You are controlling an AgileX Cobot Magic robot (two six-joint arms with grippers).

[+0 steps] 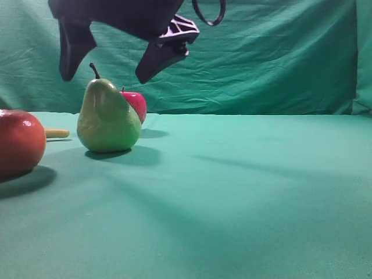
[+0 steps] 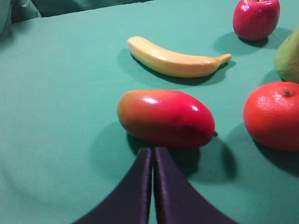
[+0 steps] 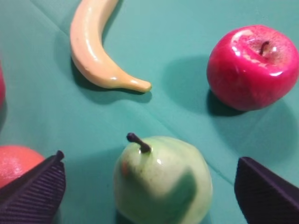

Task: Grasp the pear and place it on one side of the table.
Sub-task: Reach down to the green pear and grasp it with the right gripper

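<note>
In the high view the pear [image 1: 108,118] stands upright on the surface [image 1: 244,192] near its far left corner, an apple [image 1: 135,104] just behind it and an orange [image 1: 19,142] at the left edge. The right end effector [image 1: 109,68] hangs above the pear, jaws spread wide. In the left wrist view the left end effector [image 2: 153,156] is closed on nothing, its tips near a mango [image 2: 166,118]; a banana [image 2: 175,59] lies beyond. In the right wrist view the pear sits between the two open fingers [image 3: 33,191], untouched.
</note>
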